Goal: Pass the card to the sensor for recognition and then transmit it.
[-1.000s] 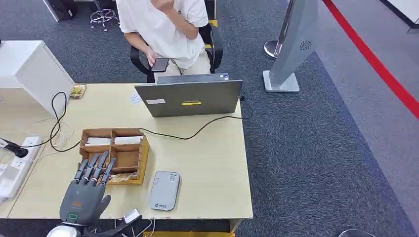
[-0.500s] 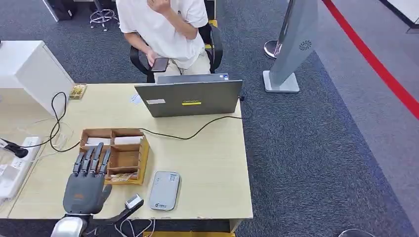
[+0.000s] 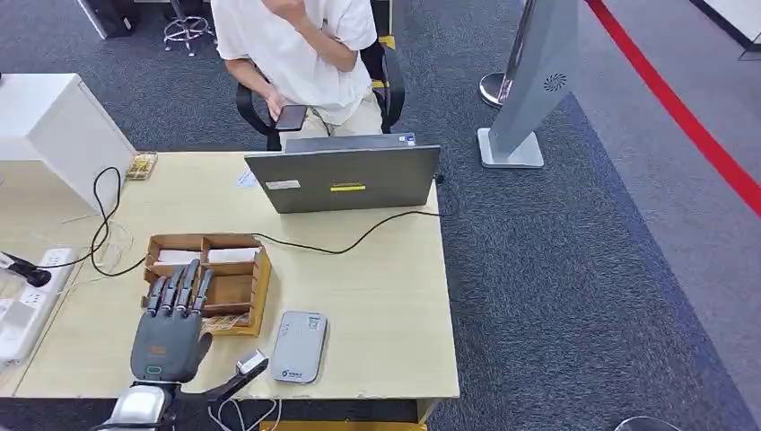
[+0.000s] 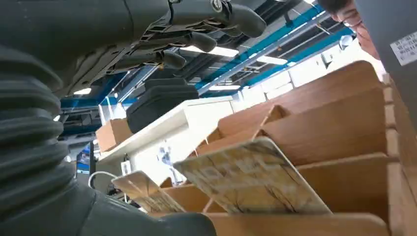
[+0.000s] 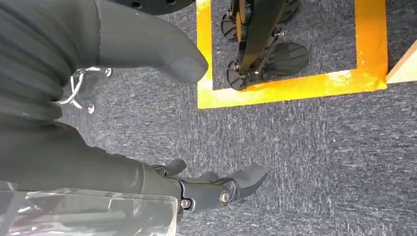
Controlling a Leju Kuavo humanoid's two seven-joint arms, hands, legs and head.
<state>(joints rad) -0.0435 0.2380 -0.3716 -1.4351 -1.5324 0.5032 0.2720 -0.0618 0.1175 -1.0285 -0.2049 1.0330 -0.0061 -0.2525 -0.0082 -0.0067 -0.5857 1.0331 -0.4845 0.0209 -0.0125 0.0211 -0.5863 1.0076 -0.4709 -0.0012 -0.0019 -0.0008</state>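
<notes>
Thin rectangular card with a pale yellow printed face (image 4: 251,177) leaned tilted in the front slot of a wooden compartment box (image 3: 235,285) on the light wooden bench (image 3: 377,296), left robot hand (image 3: 170,328) spread, nothing held, extended over the box's near left corner, right robot hand (image 5: 162,123) hung open over grey carpet, grey flat sensor pad (image 3: 299,347) laid just right of the box.

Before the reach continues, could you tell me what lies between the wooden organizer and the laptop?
In the head view, a black cable snakes over the bare table between the wooden organizer and the laptop; nothing else.

Even, bright overhead light with soft shadows; ceiling lamps (image 4: 216,50) glare, and close parts look perhaps slightly blurred.
</notes>
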